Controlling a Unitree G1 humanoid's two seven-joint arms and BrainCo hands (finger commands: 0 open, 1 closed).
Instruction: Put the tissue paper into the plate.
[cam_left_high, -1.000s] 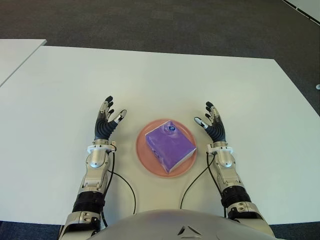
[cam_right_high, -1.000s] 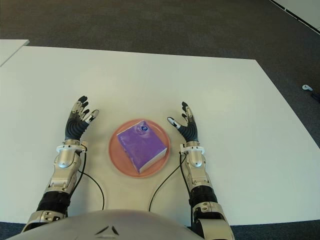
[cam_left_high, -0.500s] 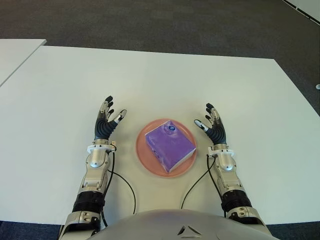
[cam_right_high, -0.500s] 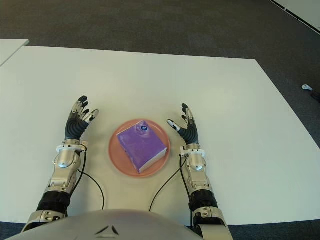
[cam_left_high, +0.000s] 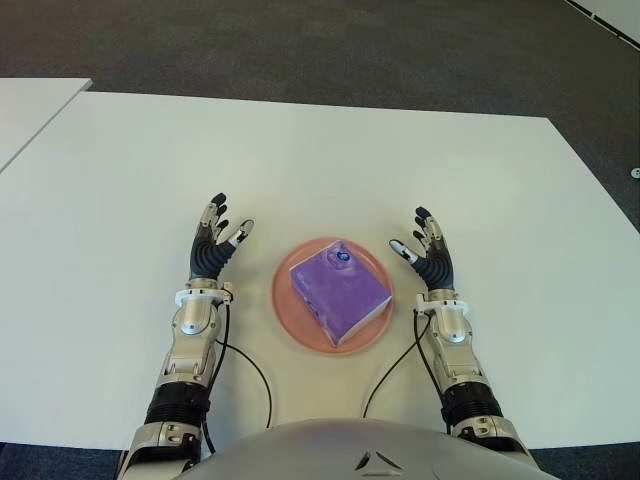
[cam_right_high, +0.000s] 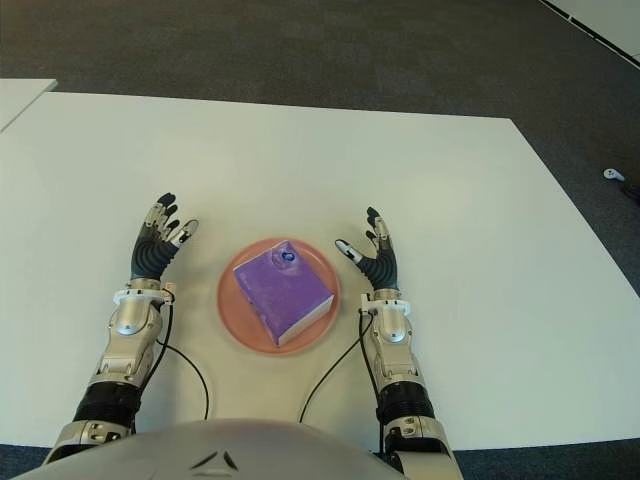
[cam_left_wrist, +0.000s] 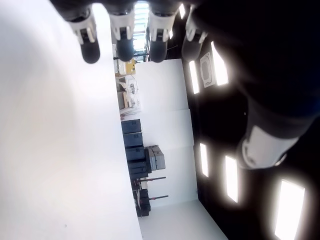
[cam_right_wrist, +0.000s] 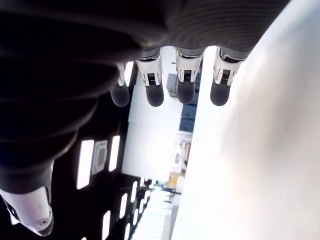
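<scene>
We found the purple soft-pack tissue paper already lying in the round pink plate on the white surface, skewed diagonally, midway between our spread, empty left hand and right hand.

Purple tissue pack covers the middle of the pink plate, only its rim showing; neither wrist view catches pack or plate; the desk runs off the left edge
</scene>
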